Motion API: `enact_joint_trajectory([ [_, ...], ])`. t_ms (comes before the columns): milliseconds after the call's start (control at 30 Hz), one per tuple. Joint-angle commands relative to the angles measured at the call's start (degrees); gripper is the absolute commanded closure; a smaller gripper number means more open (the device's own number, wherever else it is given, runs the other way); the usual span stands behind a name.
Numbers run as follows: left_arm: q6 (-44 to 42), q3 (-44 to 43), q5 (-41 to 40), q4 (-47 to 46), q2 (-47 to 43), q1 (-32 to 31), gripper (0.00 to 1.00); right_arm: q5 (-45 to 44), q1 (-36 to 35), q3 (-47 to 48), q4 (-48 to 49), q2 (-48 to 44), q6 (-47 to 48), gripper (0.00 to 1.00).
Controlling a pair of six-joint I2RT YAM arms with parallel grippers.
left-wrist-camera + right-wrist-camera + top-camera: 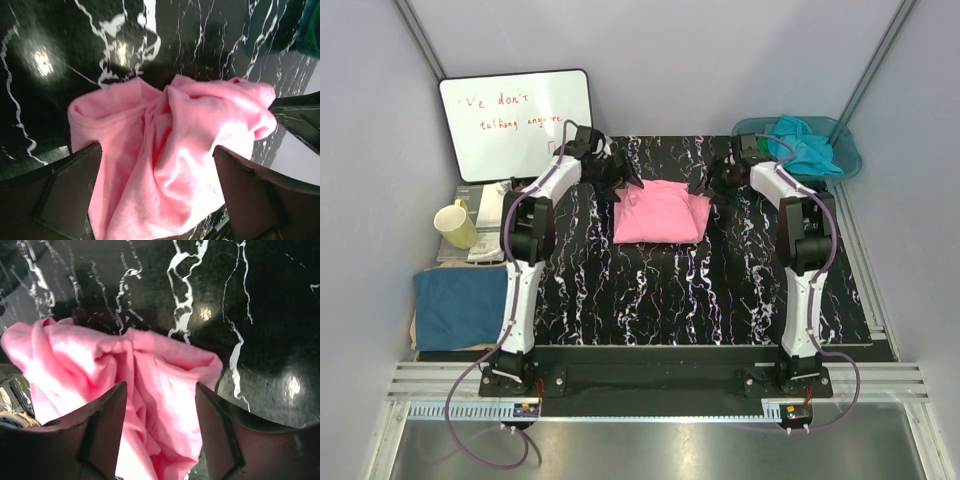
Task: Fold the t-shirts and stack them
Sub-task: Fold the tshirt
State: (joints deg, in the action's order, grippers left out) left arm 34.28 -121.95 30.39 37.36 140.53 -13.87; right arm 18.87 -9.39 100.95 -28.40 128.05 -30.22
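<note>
Pink t-shirt (661, 212) lies folded, upper centre of worktop (650, 290), left claw (625, 185) and right claw (705, 187) spread apart at its top corners, gripping nothing; dark blue shirt (460, 305) folded at left edge, turquoise shirt (805, 145) unfolded in basin (850, 160), upper right.

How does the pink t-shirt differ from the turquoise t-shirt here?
The pink t-shirt lies roughly folded on the black marbled mat; the turquoise t-shirt sits crumpled in the teal basin. The pink t-shirt is mid-table, the turquoise t-shirt at the far right. Both are plain cloth.
</note>
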Motion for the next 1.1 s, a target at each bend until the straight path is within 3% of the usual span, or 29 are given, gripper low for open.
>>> enact_joint_trajectory([
  [0,-1.5,2.7,4.0,-2.4,-7.5,0.1,0.01,1.3,-0.4,-1.7,4.4,-10.6,2.1,0.34],
  [33,-1.6,3.4,4.3,-2.6,-9.6,0.1,0.01,2.8,-0.4,-1.2,4.7,-11.1,2.2,0.36],
  [167,-2.3,6.3,4.0,-3.8,-14.2,0.1,0.04,10.7,-1.1,1.9,5.4,-11.1,1.5,0.60],
  [267,-1.8,7.2,5.5,-4.5,-16.2,0.2,0.41,17.0,-2.4,4.2,8.4,-9.1,-1.6,0.85],
  [300,-0.8,7.5,6.0,-4.9,-16.5,0.2,0.57,21.3,-2.6,4.7,9.9,-8.1,-5.0,0.98],
  [333,-0.2,8.1,6.7,-5.8,-16.9,0.2,0.89,23.7,-2.7,5.0,12.0,-6.9,-7.3,1.00],
  [367,0.4,9.3,8.4,-7.3,-17.0,0.1,1.00,26.2,-3.0,5.0,17.2,-4.4,-9.9,1.00],
  [500,4.0,11.4,14.0,-10.0,-14.9,0.1,1.00,36.3,-4.8,6.5,27.0,4.1,-23.5,1.00],
  [767,9.6,16.0,20.8,-16.3,-8.3,-0.6,1.00,39.8,-6.4,5.2,35.5,12.4,-32.7,1.00],
  [1067,11.9,14.3,19.8,-16.5,-0.4,-0.7,1.00,34.4,-6.1,2.2,35.8,14.9,-30.4,1.00],
])
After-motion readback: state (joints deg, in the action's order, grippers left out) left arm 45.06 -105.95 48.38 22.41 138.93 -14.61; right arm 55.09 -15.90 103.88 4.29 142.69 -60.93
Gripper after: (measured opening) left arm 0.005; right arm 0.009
